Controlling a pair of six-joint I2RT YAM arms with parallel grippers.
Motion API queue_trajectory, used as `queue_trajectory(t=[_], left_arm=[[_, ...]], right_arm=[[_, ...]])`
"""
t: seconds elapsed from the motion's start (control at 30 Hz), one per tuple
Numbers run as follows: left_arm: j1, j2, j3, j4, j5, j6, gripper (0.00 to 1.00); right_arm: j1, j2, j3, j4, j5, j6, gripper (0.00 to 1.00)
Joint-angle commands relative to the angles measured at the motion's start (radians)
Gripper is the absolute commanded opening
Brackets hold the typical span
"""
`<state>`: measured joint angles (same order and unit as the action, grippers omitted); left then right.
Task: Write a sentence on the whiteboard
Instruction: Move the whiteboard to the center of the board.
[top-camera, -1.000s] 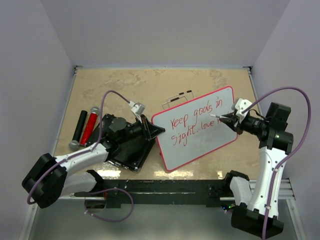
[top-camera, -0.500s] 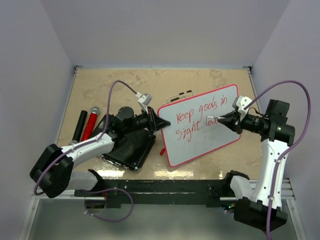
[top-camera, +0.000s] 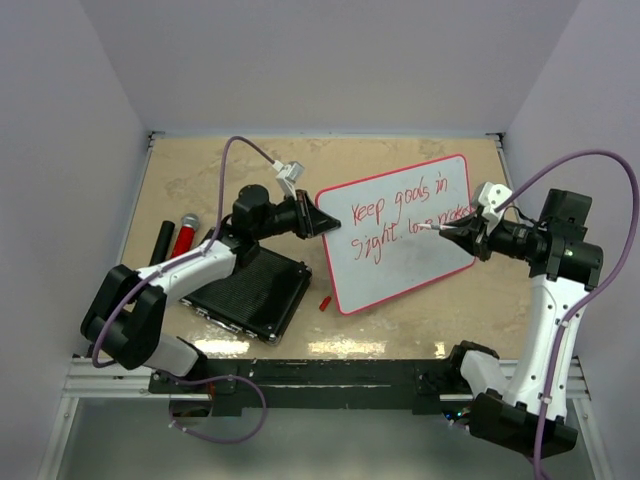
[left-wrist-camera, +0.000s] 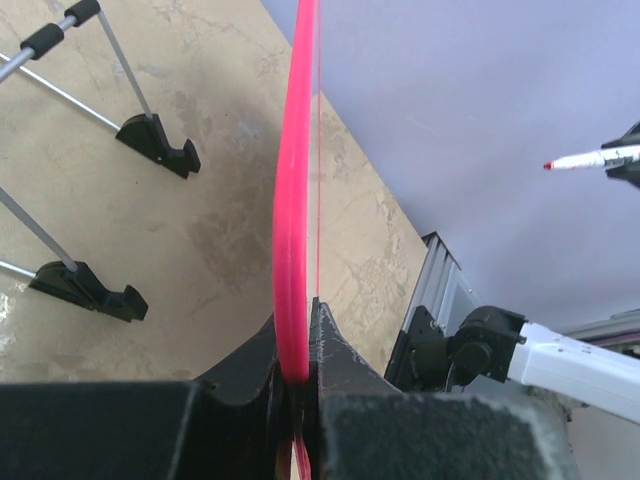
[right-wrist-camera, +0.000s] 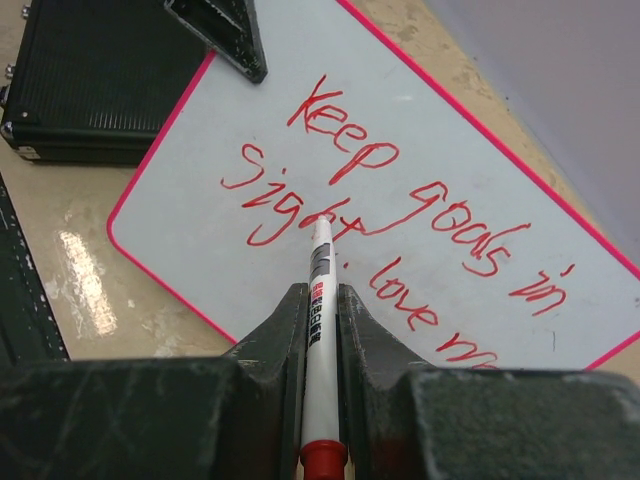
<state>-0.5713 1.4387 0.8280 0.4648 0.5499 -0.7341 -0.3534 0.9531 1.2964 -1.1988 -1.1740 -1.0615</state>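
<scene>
place: robot lab | cues: white enclosure walls (top-camera: 330, 60), aluminium rail (top-camera: 82, 373), tabletop (top-camera: 400, 150)

Black ribbed slab (top-camera: 250, 292) lies flat on tan table (top-camera: 400, 160), nr front L. Black tube (top-camera: 160, 243) & red tube (top-camera: 183, 240) w/ silver cap lie side by side by L edge. Small red bit (top-camera: 324, 302) sits just R of slab. Thin wire legs w/ black feet (left-wrist-camera: 155, 140) rest on table.

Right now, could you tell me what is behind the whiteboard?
The left wrist view shows a wire stand on the table behind the whiteboard; from above, the whiteboard hides it.
</scene>
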Motion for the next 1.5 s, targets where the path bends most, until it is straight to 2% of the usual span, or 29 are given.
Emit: queue_trajectory(t=[0.0, 0.27, 0.6, 0.97, 1.23, 1.47], left_arm=[[0.047, 0.026, 0.109, 0.248, 0.048, -0.105, 0.0], [0.091, 0.097, 0.23, 0.331, 0.093, -0.214, 0.0], [0.149, 0.192, 0.416, 0.313, 0.142, -0.254, 0.0], [0.244, 0.218, 0.434, 0.377, 0.192, -0.257, 0.0], [0.327, 0.235, 0.459, 0.318, 0.255, -0.189, 0.0], [0.352, 0.304, 0.484, 0.317, 0.3, -0.153, 0.0]], right_arm=[[0.002, 0.004, 0.023, -0.007, -0.03, 0.034, 0.0], [0.004, 0.012, 0.046, 0.024, -0.042, 0.089, 0.0], [0.004, 0.013, 0.046, 0.079, -0.042, 0.144, 0.0], [0.005, 0.012, 0.032, 0.088, -0.042, 0.146, 0.0], [0.005, -0.002, -0.017, 0.123, -0.042, 0.147, 0.0], [0.007, 0.013, -0.046, 0.133, -0.05, 0.135, 0.0]])
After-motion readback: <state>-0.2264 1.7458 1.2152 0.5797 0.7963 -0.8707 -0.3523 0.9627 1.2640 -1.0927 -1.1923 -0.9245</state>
